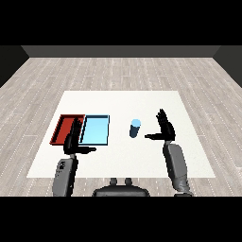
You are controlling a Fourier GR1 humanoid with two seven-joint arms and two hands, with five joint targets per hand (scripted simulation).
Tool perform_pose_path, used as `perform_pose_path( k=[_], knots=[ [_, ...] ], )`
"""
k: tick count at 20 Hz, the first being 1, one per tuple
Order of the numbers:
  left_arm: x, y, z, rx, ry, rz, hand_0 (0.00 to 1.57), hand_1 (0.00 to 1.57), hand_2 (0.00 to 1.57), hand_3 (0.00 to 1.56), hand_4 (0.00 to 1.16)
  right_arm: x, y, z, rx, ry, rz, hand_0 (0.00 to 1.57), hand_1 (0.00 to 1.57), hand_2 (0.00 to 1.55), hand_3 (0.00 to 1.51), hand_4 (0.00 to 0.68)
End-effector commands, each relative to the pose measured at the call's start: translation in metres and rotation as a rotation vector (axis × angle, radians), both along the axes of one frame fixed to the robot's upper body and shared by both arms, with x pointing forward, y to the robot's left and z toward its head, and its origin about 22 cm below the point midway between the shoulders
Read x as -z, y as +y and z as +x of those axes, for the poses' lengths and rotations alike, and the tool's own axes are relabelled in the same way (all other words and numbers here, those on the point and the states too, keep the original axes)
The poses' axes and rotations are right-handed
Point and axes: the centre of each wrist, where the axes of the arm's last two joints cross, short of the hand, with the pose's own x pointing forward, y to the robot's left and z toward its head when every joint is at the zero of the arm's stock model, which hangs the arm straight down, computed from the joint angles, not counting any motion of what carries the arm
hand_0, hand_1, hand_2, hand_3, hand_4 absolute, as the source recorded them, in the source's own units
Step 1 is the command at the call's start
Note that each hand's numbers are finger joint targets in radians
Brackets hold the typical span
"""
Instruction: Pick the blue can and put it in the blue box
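The blue can (pixel 135 128) stands upright on the white table (pixel 123 104), right of the light blue tray (pixel 96 130). My right hand (pixel 165 128) hovers open to the right of the can, fingers straight and thumb pointing toward it, with a gap between them. Near the table's front left, my left hand (pixel 72 141) is open, fingers raised over the seam between the red tray (pixel 66 126) and the blue tray, thumb sticking out to the right. Neither hand holds anything.
The two trays lie side by side at the table's left, both with nothing in them. The table's front edge (pixel 118 177) runs beneath both forearms. Grey wooden floor surrounds the table.
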Motion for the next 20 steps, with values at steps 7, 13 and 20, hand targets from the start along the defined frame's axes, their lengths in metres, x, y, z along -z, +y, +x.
perform_pose_path(
  k=[7,13,20],
  knots=[
    [0.014,0.015,0.000,0.013,-0.130,-0.052,0.00,0.00,0.00,0.00,0.00,0.016,-0.010,0.032,-0.055,-0.080,0.064,0.00,0.00,0.00,0.00,0.000],
    [0.015,0.023,0.000,0.011,-0.128,-0.040,0.00,0.00,0.00,0.00,0.00,-0.001,0.001,0.025,-0.062,-0.075,0.053,0.00,0.00,0.00,0.00,0.000],
    [-0.002,0.017,-0.005,0.018,-0.131,-0.062,0.00,0.00,0.00,0.00,0.00,0.010,0.024,0.030,-0.055,-0.032,0.119,0.00,0.00,0.00,0.00,0.000]
  ],
)
